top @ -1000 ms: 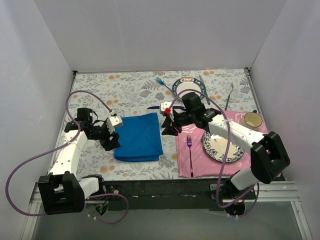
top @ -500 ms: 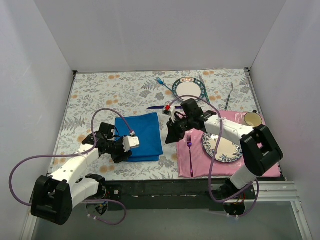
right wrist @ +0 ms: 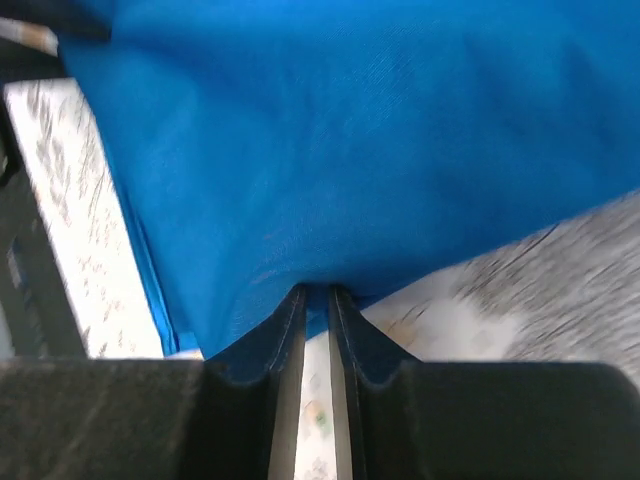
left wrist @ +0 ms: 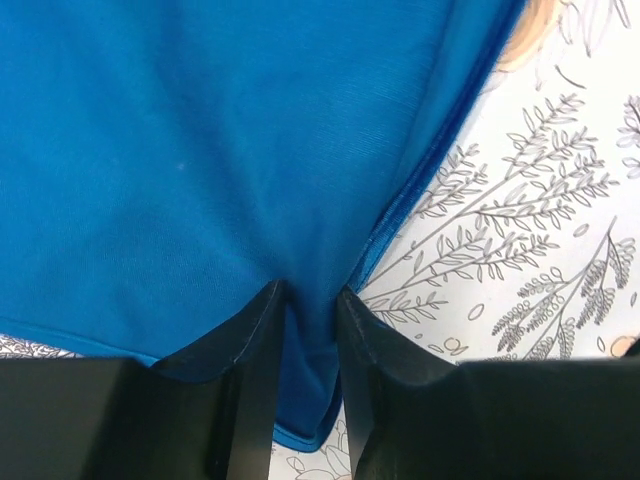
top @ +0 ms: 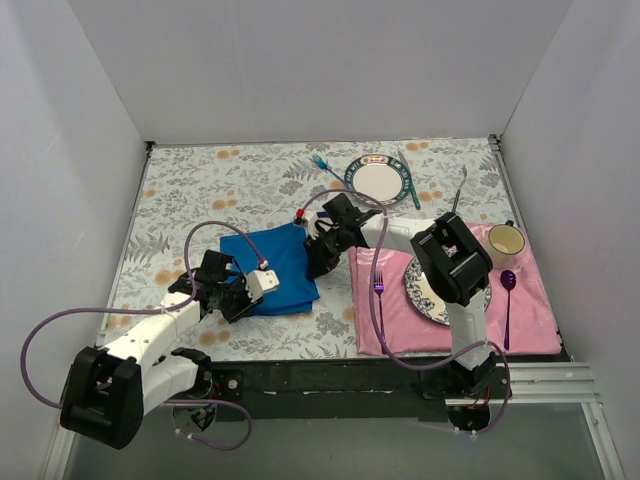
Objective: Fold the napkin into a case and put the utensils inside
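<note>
The blue napkin lies folded and a little bunched on the floral cloth left of centre. My left gripper is shut on its near-left edge, and a fold of cloth shows between the jaws in the left wrist view. My right gripper is shut on its right edge, and the cloth shows pinched in the right wrist view. The light-blue fork lies at the back beside a round plate. I cannot make out the dark purple knife; my right arm covers the spot behind the napkin.
A pink placemat at the right holds a patterned plate, a magenta fork, a purple spoon and a cup. At the back are a teal-rimmed plate, a teal knife and a silver utensil.
My right gripper moved left off the placemat and closed on the napkin's right edge. The napkin is now skewed and bunched. My left gripper stayed at the near-left edge.
</note>
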